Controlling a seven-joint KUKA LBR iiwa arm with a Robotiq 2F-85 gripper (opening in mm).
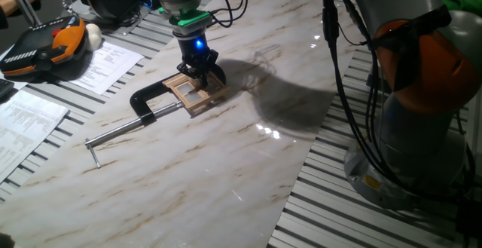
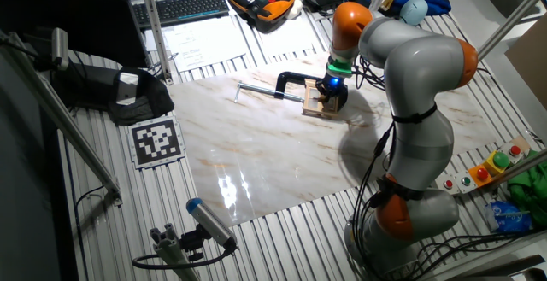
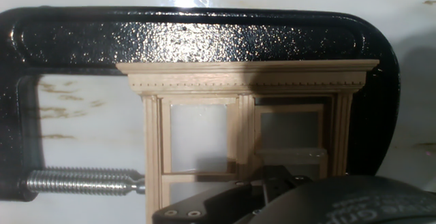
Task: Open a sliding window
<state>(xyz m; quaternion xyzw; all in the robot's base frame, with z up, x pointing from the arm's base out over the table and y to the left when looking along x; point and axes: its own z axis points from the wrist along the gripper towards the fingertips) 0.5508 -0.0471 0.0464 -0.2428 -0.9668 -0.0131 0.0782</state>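
The sliding window (image 1: 197, 91) is a small tan wooden frame with thin crossbars, lying flat on the marble tabletop (image 1: 226, 165). A black C-clamp (image 1: 151, 99) with a steel rod grips its frame. My gripper (image 1: 201, 73) stands straight over the window, its two fingers closed together and their tips down at the frame's far side. The other fixed view shows the same: gripper (image 2: 332, 95) on the window (image 2: 316, 107). In the hand view the window (image 3: 252, 81) fills the middle inside the clamp (image 3: 204, 37), and a dark part of the hand (image 3: 293, 197) covers its lower edge.
The clamp's rod (image 1: 124, 133) sticks out toward the table's left front. An orange and black pendant (image 1: 45, 44) and papers (image 1: 113, 63) lie at the back left. A keyboard (image 2: 192, 6) and a printed marker (image 2: 155, 138) sit beside the marble. The arm's base (image 2: 410, 204) stands at the right.
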